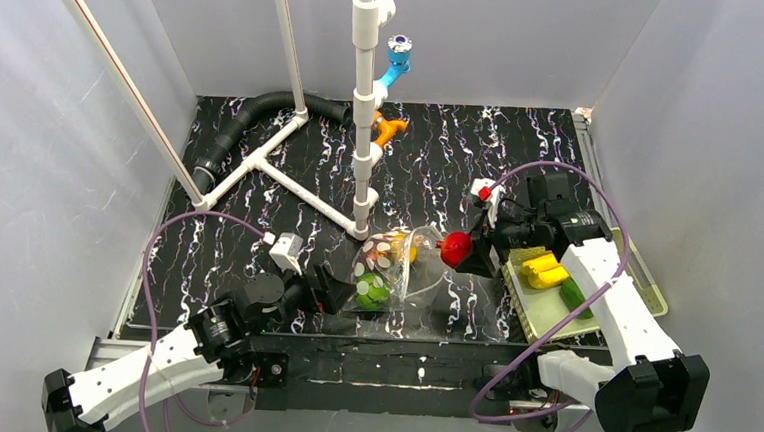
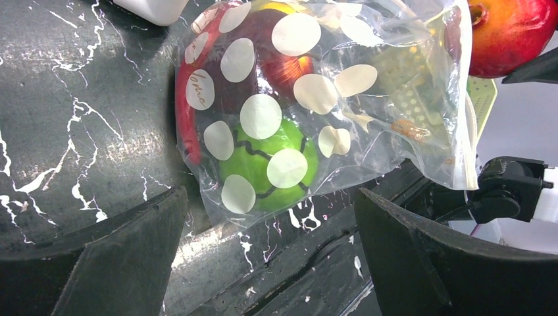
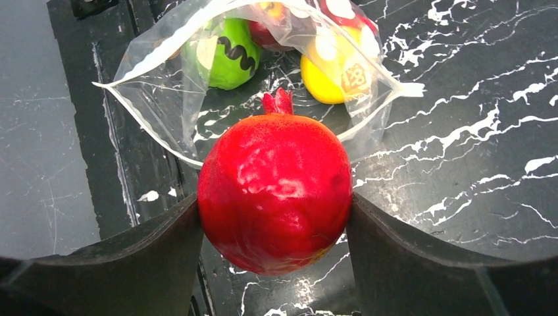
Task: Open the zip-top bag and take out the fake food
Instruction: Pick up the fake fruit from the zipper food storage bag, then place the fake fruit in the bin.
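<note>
The clear dotted zip-top bag (image 1: pixel 392 269) lies on the black marbled table, its mouth open toward the right. It also shows in the left wrist view (image 2: pixel 316 99) and the right wrist view (image 3: pixel 217 72). Inside are a green piece (image 2: pixel 263 161), a dark red piece (image 2: pixel 263 46) and a yellow piece (image 3: pixel 326 79). My right gripper (image 1: pixel 463 251) is shut on a red pomegranate (image 3: pixel 275 191), held just outside the bag's mouth above the table. My left gripper (image 2: pixel 270 257) is open and empty, just short of the bag's closed end.
A pale yellow-green mesh basket (image 1: pixel 644 282) at the right holds a yellow banana piece (image 1: pixel 543 271) and a green piece (image 1: pixel 576 294). White pipe frame (image 1: pixel 364 125) with orange fitting (image 1: pixel 389 128) and blue fitting (image 1: pixel 397 62) stands behind the bag. A black hose (image 1: pixel 254 118) lies back left.
</note>
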Controlling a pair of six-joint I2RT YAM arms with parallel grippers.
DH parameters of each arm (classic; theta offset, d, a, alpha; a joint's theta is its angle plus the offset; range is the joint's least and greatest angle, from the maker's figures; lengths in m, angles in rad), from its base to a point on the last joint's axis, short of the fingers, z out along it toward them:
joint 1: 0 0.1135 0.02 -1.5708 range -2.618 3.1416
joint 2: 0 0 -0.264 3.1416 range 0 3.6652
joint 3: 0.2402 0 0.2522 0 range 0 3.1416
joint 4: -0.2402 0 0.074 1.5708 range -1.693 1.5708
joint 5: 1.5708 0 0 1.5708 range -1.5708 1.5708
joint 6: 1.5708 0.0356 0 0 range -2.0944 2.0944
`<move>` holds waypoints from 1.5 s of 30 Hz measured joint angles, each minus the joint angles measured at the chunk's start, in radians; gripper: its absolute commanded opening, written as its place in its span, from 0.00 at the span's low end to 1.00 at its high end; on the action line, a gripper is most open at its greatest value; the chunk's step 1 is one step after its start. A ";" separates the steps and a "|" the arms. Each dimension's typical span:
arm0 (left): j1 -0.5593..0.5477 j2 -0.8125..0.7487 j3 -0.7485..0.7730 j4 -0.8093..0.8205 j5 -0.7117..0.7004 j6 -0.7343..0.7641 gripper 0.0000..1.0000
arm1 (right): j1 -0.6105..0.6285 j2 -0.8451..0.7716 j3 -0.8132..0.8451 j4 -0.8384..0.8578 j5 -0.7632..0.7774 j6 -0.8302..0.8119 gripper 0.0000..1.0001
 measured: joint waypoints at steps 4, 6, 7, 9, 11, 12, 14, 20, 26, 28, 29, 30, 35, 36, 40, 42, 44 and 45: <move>0.000 -0.001 0.001 -0.011 0.001 0.000 0.98 | -0.031 -0.008 -0.001 -0.006 -0.002 -0.016 0.18; 0.000 -0.002 0.002 -0.016 0.001 0.000 0.98 | -0.045 -0.016 -0.001 -0.013 -0.002 -0.022 0.18; 0.000 -0.003 0.002 -0.016 0.001 0.000 0.98 | -0.050 -0.018 -0.002 -0.017 -0.003 -0.025 0.18; 0.000 -0.003 0.002 -0.017 0.001 0.000 0.98 | -0.063 -0.024 -0.003 -0.024 -0.003 -0.033 0.18; 0.000 -0.003 0.002 -0.017 0.001 0.000 0.98 | -0.084 -0.029 -0.008 -0.032 -0.006 -0.038 0.18; 0.000 -0.003 0.002 -0.017 0.001 0.000 0.98 | -0.096 -0.031 -0.008 -0.037 -0.008 -0.039 0.18; 0.000 -0.003 0.003 -0.018 0.001 0.000 0.98 | -0.116 -0.034 -0.008 -0.043 -0.010 -0.040 0.18; 0.000 -0.006 0.006 -0.026 0.001 0.000 0.98 | -0.171 -0.054 -0.009 -0.044 -0.008 -0.035 0.19; 0.000 -0.017 0.007 -0.045 -0.001 0.005 0.98 | -0.327 -0.081 -0.034 -0.005 0.070 0.008 0.21; 0.000 -0.020 0.007 -0.057 -0.001 0.007 0.98 | -0.351 -0.081 -0.035 0.010 0.095 0.024 0.21; 0.000 -0.026 0.007 -0.064 -0.002 0.008 0.98 | -0.363 -0.081 -0.035 0.016 0.112 0.034 0.21; 0.000 -0.031 0.007 -0.067 -0.002 0.008 0.98 | -0.373 -0.081 -0.035 0.018 0.120 0.041 0.21; 0.000 -0.052 0.007 -0.073 -0.005 0.008 0.98 | -0.428 -0.078 -0.040 0.038 0.167 0.068 0.21; 0.000 -0.054 0.007 -0.074 -0.005 0.008 0.98 | -0.434 -0.076 -0.040 0.040 0.174 0.071 0.21; 0.000 -0.056 0.007 -0.076 -0.005 0.008 0.98 | -0.455 -0.066 -0.040 0.044 0.202 0.081 0.21; 0.000 -0.058 0.007 -0.076 -0.005 0.008 0.98 | -0.463 -0.062 -0.040 0.045 0.213 0.085 0.21; 0.000 -0.063 0.007 -0.078 -0.005 0.008 0.98 | -0.472 -0.060 -0.040 0.047 0.224 0.093 0.21; 0.000 -0.066 0.007 -0.080 -0.005 0.008 0.98 | -0.476 -0.058 -0.040 0.050 0.228 0.095 0.21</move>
